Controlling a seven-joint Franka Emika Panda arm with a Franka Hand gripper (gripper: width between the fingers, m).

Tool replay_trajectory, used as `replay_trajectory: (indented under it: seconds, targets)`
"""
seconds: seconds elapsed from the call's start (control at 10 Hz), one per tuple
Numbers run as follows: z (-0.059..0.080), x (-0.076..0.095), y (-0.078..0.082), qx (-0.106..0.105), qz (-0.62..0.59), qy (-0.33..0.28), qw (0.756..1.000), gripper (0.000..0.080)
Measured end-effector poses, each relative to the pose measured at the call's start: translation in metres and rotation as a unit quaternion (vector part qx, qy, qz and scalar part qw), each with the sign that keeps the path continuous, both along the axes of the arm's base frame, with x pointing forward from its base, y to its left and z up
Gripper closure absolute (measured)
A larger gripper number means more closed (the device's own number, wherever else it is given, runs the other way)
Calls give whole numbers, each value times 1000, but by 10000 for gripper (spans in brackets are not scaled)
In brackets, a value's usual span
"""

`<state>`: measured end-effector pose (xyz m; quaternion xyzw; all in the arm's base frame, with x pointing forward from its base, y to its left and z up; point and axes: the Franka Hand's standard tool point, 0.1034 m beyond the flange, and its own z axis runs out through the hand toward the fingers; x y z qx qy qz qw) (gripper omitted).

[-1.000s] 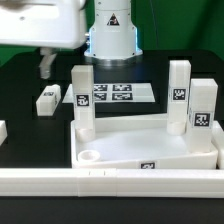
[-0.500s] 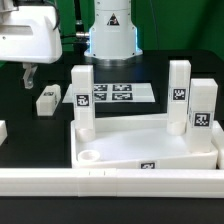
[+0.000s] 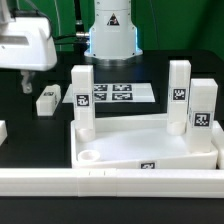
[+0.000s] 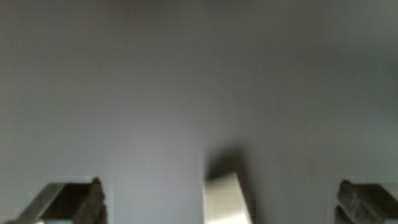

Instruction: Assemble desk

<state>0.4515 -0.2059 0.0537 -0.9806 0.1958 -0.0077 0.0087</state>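
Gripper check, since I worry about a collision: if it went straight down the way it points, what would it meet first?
Probably the bare black table. The gripper hangs beside the loose leg, seemingly clear of it, though depth is unclear. The wrist view shows the end of a white piece low between the fingers.

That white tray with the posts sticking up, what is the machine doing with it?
It is building a small desk. The desk top lies upside down with three legs already standing in its corners; one corner socket is empty. The last leg lies loose on the black table, on the exterior view's left. The gripper hangs near that leg, holding nothing; the wrist view shows the end of a white piece low between its fingers.
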Motion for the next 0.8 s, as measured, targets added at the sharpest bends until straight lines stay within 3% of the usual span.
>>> replay_trajectory:
  seconds: [0.1,0.4,0.5,0.7,0.8]
  targets:
    - [-5,-5,9,5,3,7,1000,151]
    - [-5,-3,11,14,4,14,1000,151]
    - [-6,-7,20,45,8,56,997,151]
    - [-5,-3,30,62,33,86,994,151]
    - [-7,-9,37,83,41,121,988,151]
